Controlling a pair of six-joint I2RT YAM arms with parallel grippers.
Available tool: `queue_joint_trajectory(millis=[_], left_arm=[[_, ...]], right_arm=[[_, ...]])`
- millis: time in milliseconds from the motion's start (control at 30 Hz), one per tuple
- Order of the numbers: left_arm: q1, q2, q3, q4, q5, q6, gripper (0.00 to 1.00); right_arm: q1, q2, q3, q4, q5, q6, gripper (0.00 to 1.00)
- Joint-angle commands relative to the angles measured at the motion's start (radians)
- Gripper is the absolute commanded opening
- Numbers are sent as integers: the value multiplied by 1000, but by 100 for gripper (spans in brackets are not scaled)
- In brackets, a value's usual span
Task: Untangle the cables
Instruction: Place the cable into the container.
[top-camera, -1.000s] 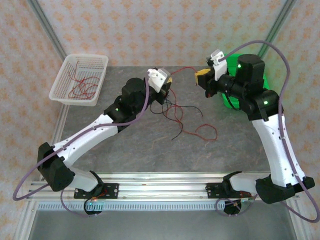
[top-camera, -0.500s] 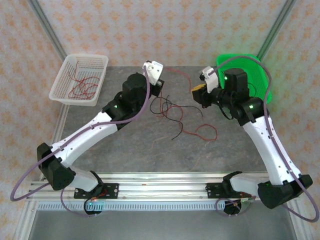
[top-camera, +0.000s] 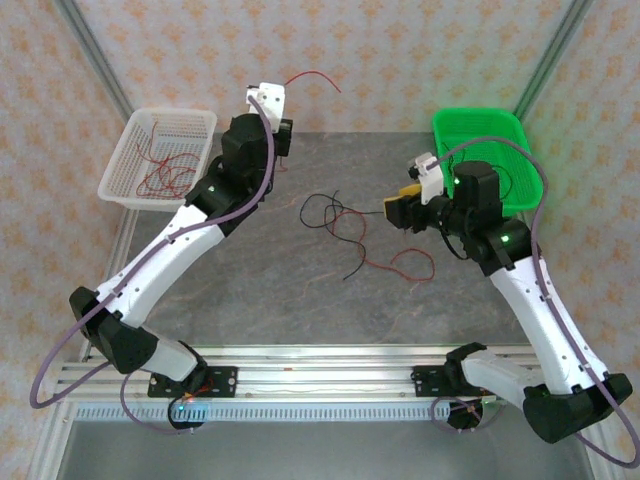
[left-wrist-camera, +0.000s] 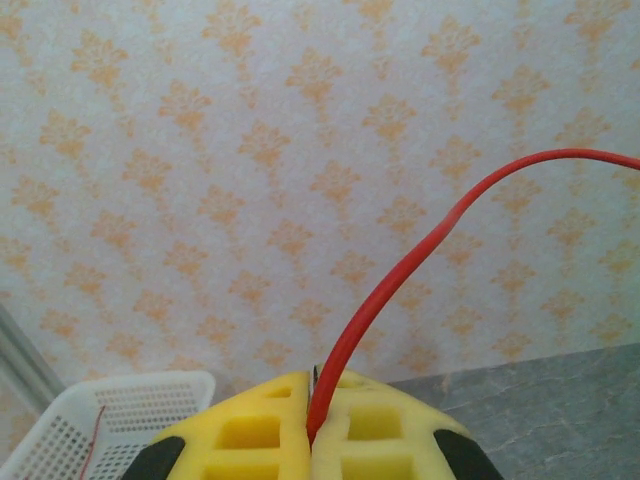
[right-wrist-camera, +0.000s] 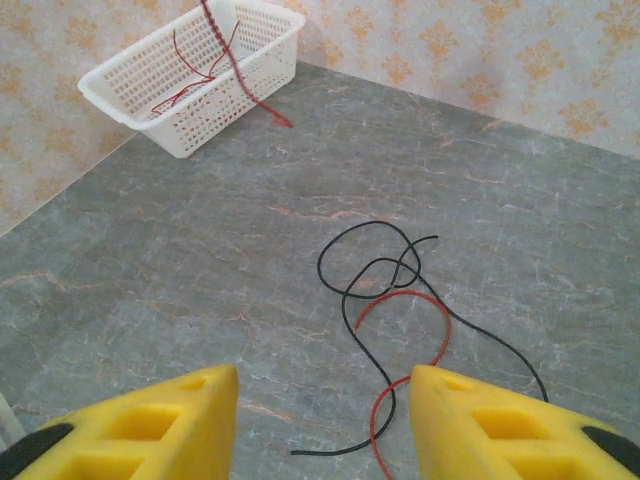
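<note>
1. My left gripper (left-wrist-camera: 312, 428) pinches a thin, smooth red wire (left-wrist-camera: 400, 270) between tightly closed yellow foam jaws.
2. My right gripper (right-wrist-camera: 325, 420) has its foam jaws parted — holding nothing.
3. The cables (right-wrist-camera: 385, 290), curly black and red loops, lie on the grey marbled table (right-wrist-camera: 150, 270).

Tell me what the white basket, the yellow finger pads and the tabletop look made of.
White basket: moulded plastic, by its perforated lattice walls. Yellow pads: soft-looking matte foam or rubber, with square recesses; can't tell which. Tabletop: grey, veined like stone, matte; possibly a printed laminate.
</note>
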Motion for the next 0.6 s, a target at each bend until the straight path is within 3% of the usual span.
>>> queue_joint_trajectory(millis=[0,567], left_arm=[[16,20,68,-65,-42,-16,0],[130,123,373,-309,-201,-81,0]], right_arm=[[-1,-30,-24,53,-10,40,48],[-1,-67,-229,170,-59,168,48]])
